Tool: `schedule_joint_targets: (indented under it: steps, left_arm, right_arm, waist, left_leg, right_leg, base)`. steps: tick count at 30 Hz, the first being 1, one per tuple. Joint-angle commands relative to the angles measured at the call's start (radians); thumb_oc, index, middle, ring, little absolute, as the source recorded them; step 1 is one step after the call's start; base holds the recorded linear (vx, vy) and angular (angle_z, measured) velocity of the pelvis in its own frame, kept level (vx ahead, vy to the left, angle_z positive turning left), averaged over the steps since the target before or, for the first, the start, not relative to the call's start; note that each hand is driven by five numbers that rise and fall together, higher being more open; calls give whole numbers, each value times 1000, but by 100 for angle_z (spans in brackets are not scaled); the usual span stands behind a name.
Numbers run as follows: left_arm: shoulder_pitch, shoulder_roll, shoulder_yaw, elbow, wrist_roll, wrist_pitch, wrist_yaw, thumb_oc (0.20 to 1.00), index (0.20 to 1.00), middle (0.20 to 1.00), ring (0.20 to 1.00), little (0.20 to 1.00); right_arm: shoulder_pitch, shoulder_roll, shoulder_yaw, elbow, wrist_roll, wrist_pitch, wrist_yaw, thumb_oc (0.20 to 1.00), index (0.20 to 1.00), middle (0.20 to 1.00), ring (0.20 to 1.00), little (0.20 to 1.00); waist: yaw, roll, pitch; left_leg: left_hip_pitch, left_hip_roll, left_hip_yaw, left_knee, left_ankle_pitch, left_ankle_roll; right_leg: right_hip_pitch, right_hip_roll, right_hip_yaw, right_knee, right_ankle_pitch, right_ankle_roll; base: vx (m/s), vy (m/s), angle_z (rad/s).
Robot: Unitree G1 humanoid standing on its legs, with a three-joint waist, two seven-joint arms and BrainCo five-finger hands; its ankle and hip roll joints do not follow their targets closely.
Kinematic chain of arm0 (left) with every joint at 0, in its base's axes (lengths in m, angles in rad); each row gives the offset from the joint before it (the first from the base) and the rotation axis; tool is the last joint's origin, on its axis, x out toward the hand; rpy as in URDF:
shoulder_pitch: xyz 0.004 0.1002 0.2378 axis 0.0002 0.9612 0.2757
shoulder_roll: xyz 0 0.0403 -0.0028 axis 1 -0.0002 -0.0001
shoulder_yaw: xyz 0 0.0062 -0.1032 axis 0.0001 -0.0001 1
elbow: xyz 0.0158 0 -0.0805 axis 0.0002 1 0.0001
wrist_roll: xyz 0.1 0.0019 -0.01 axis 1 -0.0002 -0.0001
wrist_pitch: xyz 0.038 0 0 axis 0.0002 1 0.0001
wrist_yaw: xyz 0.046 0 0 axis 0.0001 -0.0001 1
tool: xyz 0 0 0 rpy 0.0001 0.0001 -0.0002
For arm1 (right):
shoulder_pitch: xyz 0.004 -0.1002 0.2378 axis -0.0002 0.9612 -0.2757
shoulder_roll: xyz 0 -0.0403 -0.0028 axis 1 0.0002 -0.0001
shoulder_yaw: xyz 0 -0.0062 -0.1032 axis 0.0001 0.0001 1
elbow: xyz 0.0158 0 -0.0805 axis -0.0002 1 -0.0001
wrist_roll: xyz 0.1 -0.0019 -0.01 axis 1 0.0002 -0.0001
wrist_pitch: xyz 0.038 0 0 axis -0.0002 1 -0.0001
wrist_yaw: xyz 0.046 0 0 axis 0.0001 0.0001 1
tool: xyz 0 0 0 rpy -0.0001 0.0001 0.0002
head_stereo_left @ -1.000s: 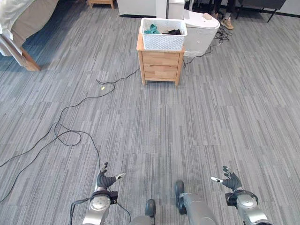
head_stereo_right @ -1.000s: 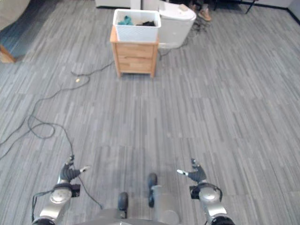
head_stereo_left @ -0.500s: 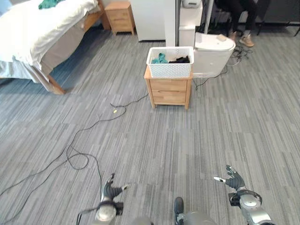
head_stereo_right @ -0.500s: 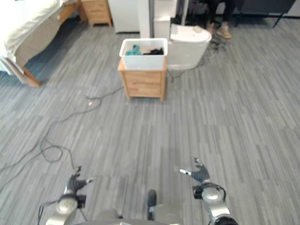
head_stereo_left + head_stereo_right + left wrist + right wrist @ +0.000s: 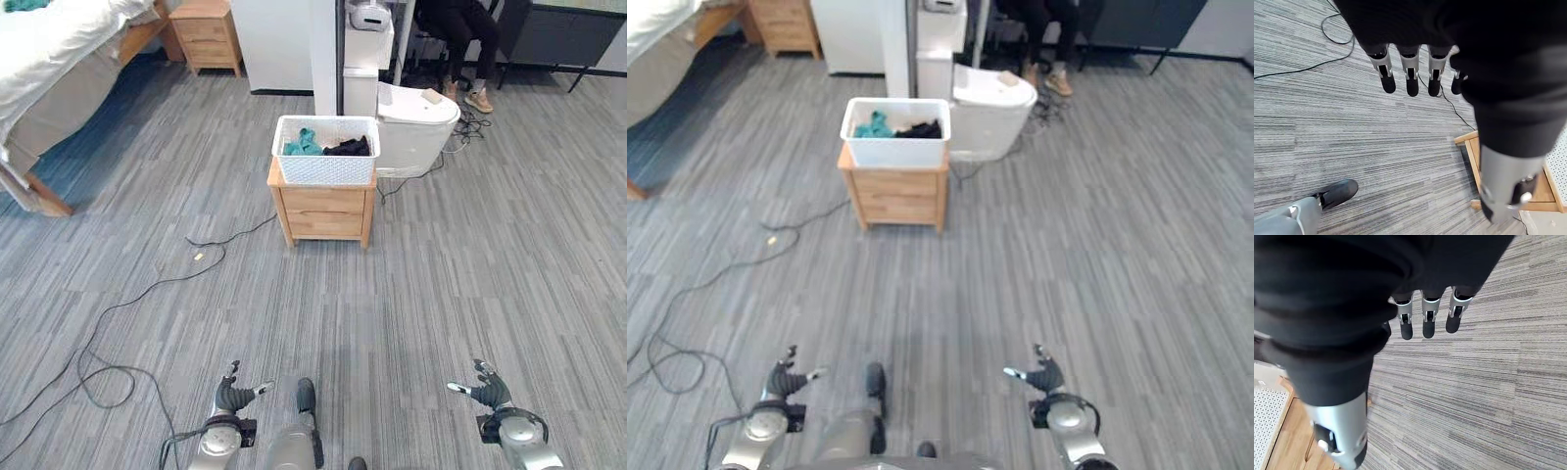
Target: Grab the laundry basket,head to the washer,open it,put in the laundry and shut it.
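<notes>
A white perforated laundry basket (image 5: 324,151) with teal and black clothes stands on a small wooden two-drawer cabinet (image 5: 324,210) far ahead across the grey floor. Right behind it sits a low white rounded toilet (image 5: 418,125) with its lid down. My left hand (image 5: 234,395) hangs low at the lower left and my right hand (image 5: 484,392) at the lower right, both far from the basket. In the wrist views the left hand's fingers (image 5: 1409,71) and the right hand's fingers (image 5: 1425,316) hang straight, holding nothing.
A thin black cord (image 5: 155,284) snakes over the floor on the left. A bed (image 5: 49,59) and a wooden nightstand (image 5: 206,37) stand at the far left. A seated person's legs (image 5: 458,44) show behind the toilet, beside a white pillar (image 5: 325,44).
The whole picture has shifted, so the camera moved: the basket and cabinet now sit slightly left of where they were. Both hands stay low and open.
</notes>
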Motion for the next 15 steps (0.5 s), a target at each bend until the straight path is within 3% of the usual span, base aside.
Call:
schedule_joint_targets:
  steps: [1, 2, 4, 5, 6, 7, 9, 10, 11, 12, 15]
  left_arm:
    - [-10, 55, -19, -69, 16, -24, 19, 1000, 1000, 1000, 1000, 1000]
    - [-19, 69, -24, -67, 25, -22, 13, 1000, 1000, 1000, 1000, 1000]
    - [-25, 87, -22, -81, 26, -21, 13, 1000, 1000, 1000, 1000, 1000]
    - [-25, 87, -22, -81, 26, -20, 13, 1000, 1000, 1000, 1000, 1000]
    - [-29, 99, -20, -85, 34, -19, 21, 1000, 1000, 1000, 1000, 1000]
    - [-29, 99, -20, -85, 34, -19, 21, 1000, 1000, 1000, 1000, 1000]
    - [-22, 105, -10, -92, 28, -18, 26, 1000, 1000, 1000, 1000, 1000]
    - [-14, 106, -2, -93, 19, -18, 26, 1000, 1000, 1000, 1000, 1000]
    - [-14, 106, -2, -93, 19, -18, 26, 1000, 1000, 1000, 1000, 1000]
    - [-10, 102, -1, -85, 17, -18, 24, 1000, 1000, 1000, 1000, 1000]
    - [-11, 90, -4, -69, 21, -14, 20, 1000, 1000, 1000, 1000, 1000]
  right_arm:
    - [24, 20, -41, -36, -11, -18, 2, 1000, 1000, 1000, 1000, 1000]
    - [16, 30, -35, -30, -10, -18, 9, 1000, 1000, 1000, 1000, 1000]
    - [2, 36, -23, -36, -11, -15, 16, 1000, 1000, 1000, 1000, 1000]
    - [2, 36, -24, -35, -11, -15, 16, 1000, 1000, 1000, 1000, 1000]
    - [-9, 46, -12, -50, -19, -14, 14, 1000, 1000, 1000, 1000, 1000]
    - [-10, 45, -12, -50, -19, -14, 14, 1000, 1000, 1000, 1000, 1000]
    - [-19, 47, 6, -70, -30, -14, 18, 1000, 1000, 1000, 1000, 1000]
    - [-24, 42, 16, -86, -39, -13, 22, 1000, 1000, 1000, 1000, 1000]
    - [-24, 42, 16, -86, -39, -13, 22, 1000, 1000, 1000, 1000, 1000]
    - [-30, 38, 21, -105, -44, -14, 25, 1000, 1000, 1000, 1000, 1000]
    - [-32, 33, 25, -104, -46, -14, 23, 1000, 1000, 1000, 1000, 1000]
  waist:
    - [34, -30, -35]
    - [30, -46, -42]
    - [25, -48, -35]
    - [27, -45, -36]
    - [25, -40, -23]
    - [27, -37, -25]
    - [23, -27, -15]
    - [19, -12, -6]
    - [16, -13, -5]
    - [5, -11, 7]
    - [-22, -14, 27]
  left_leg:
    - [7, 25, 8, 27, -24, -36]
    - [35, -2, 21, 34, -65, -10]
    - [72, -19, 28, 38, -105, 18]
    - [69, -15, 29, 38, -104, 17]
    - [118, -29, 36, 41, -143, 39]
    - [115, -26, 37, 40, -141, 38]
    - [176, -36, 34, 24, -173, 47]
    - [222, -40, 34, 6, -198, 48]
    - [224, -41, 31, 6, -200, 47]
    - [274, -51, 30, -5, -231, 44]
    - [321, -63, 3, -2, -264, 41]
  right_leg:
    - [-45, -159, 54, 221, -16, 134]
    - [-89, -190, 64, 339, 73, 164]
    - [-151, -204, 77, 464, 165, 181]
    - [-154, -200, 78, 462, 168, 180]
    - [-201, -223, 51, 543, 206, 185]
    - [-204, -219, 52, 541, 209, 184]
    - [-276, -238, -10, 539, 199, 164]
    - [-342, -241, -96, 489, 156, 153]
    - [-339, -243, -98, 492, 152, 153]
    - [-390, -249, -173, 395, 117, 153]
    - [-436, -213, -158, 296, 120, 157]
  base:
    - [497, 317, -13]
    - [304, 210, -2]
    - [282, 207, 13]
    - [273, 209, 3]
    - [181, 137, -3]
    - [324, 224, 5]
    - [332, 170, 8]
    - [301, 123, -6]
    - [451, 120, -24]
    - [372, 47, -16]
    - [294, 23, -1]
